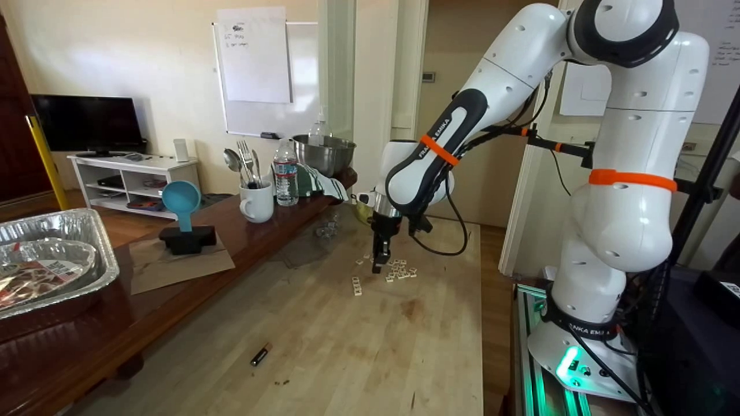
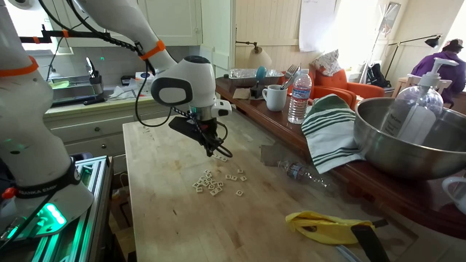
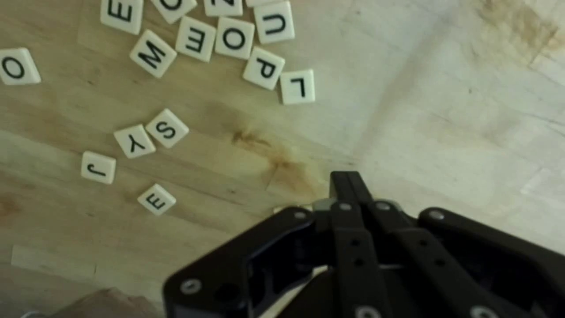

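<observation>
In an exterior view: gripper (image 1: 377, 269) above the counter (image 1: 428, 346), drawn in narrow. Letter tiles (image 1: 356, 286) lie flat in a short row just beside it, with a loose cluster (image 1: 400, 274) to its right in frame. Battery (image 1: 261, 354) on its side, well apart.

In an exterior view: gripper tip is right by the row (image 2: 220, 158), overlapping one end of it from this angle. Stray tiles (image 2: 239, 193) near the cluster. Water bottle (image 2: 300, 173) lying beyond; yellow pouch (image 2: 324, 229) farther off.

Wrist view: fingers (image 3: 339, 187) pressed together, no gap, nothing held. Pale tile edges half hidden behind them, letters unreadable. L tile (image 3: 298, 87) on the cluster's edge; E tile (image 3: 156, 199) apart from its neighbours.

Handling, my read: light, stiff, hard to break, probably slick enough to skid on wood. Hold by two opposite side edges, low down, fingers square to them. Lone E looks easiest; cluster edges are crowded.
</observation>
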